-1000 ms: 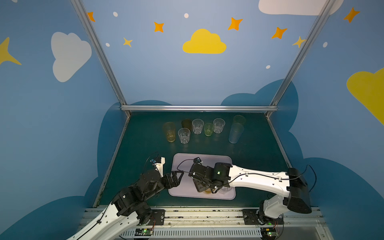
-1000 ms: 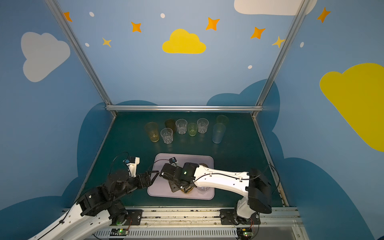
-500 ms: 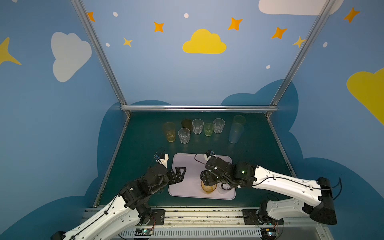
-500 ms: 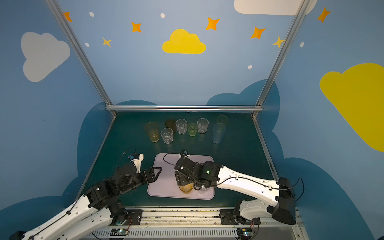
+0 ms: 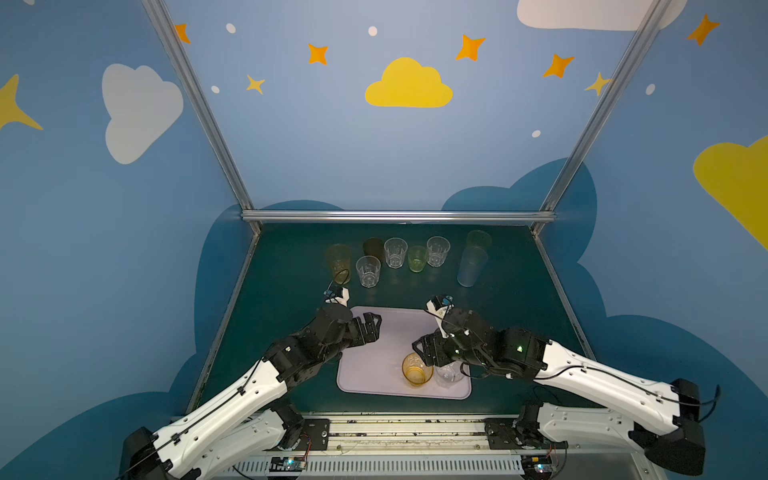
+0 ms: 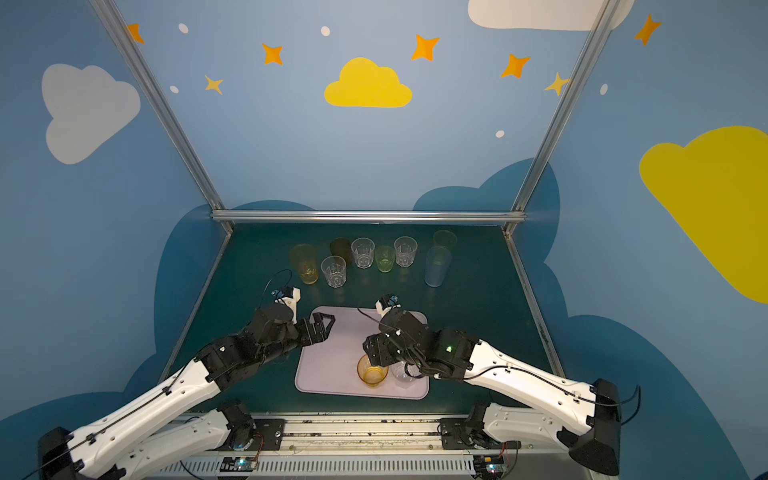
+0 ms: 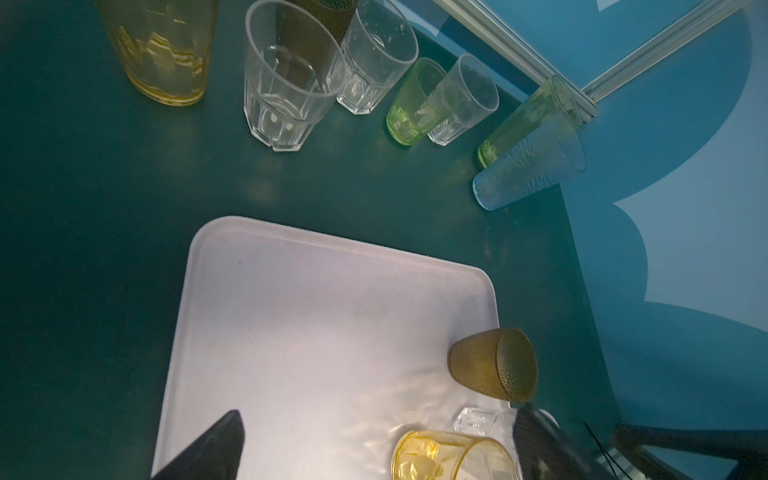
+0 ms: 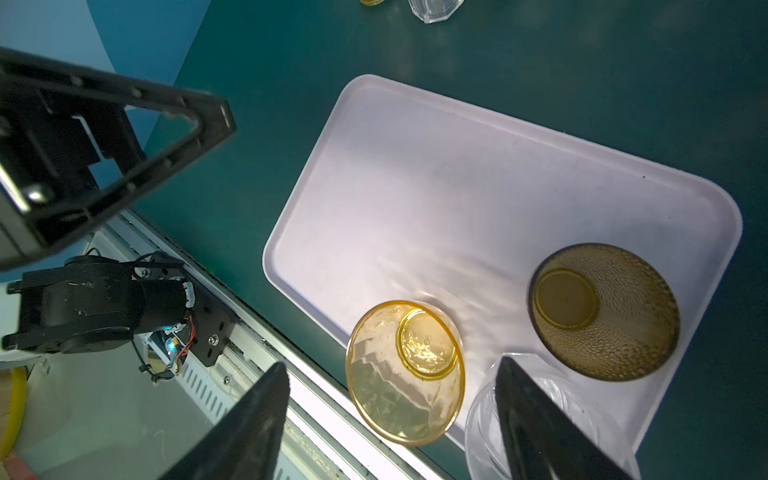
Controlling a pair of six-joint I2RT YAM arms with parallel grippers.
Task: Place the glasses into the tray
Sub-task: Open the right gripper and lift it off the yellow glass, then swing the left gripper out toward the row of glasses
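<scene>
The lilac tray (image 5: 382,332) (image 6: 332,353) lies near the front. On it stand an amber glass (image 5: 417,370) (image 8: 405,370), a clear glass (image 5: 449,374) (image 7: 473,419) and a brown glass (image 8: 604,311) (image 7: 492,365); my right arm hides the brown one in both top views. My right gripper (image 5: 424,353) (image 8: 392,415) hangs open just above the amber glass, holding nothing. My left gripper (image 5: 370,328) (image 7: 374,446) is open and empty over the tray's far left corner. Several more glasses stand in a back row, among them a yellow one (image 5: 338,262) and a pale blue one (image 5: 471,266).
The back row also holds a clear glass (image 5: 368,271) nearest the tray, a short green one (image 5: 417,258) and a tall green one (image 5: 478,240). A metal rail (image 5: 415,432) runs along the front. Blue walls close off the left, right and back.
My right gripper has opened, left the amber glass standing on the tray and drawn back up to the right. My left gripper has moved a little farther in over the tray's corner.
</scene>
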